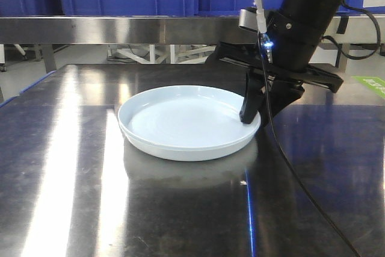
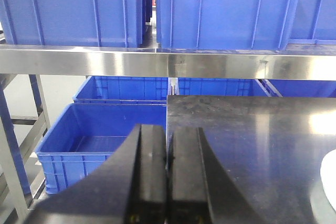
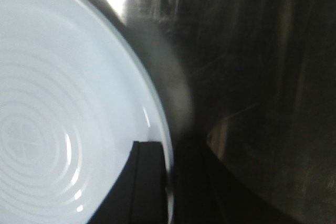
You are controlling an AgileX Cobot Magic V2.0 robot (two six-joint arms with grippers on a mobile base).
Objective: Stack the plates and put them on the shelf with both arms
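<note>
Plate rim is pinched between right gripper fingers, so lifting off desk is enabled; left gripper is seen closed, empty.

Plate blurred, cut off at left, bottom edges.

The plate is plain white with a light bluish tone. It is glossy, and its bottom shows faint concentric rings. The worktop is dark grey steel with bright white streaks of reflection. The shelf rail is silver brushed metal. The bins are deep blue. The right pincer and the left pincer are both black.
</note>
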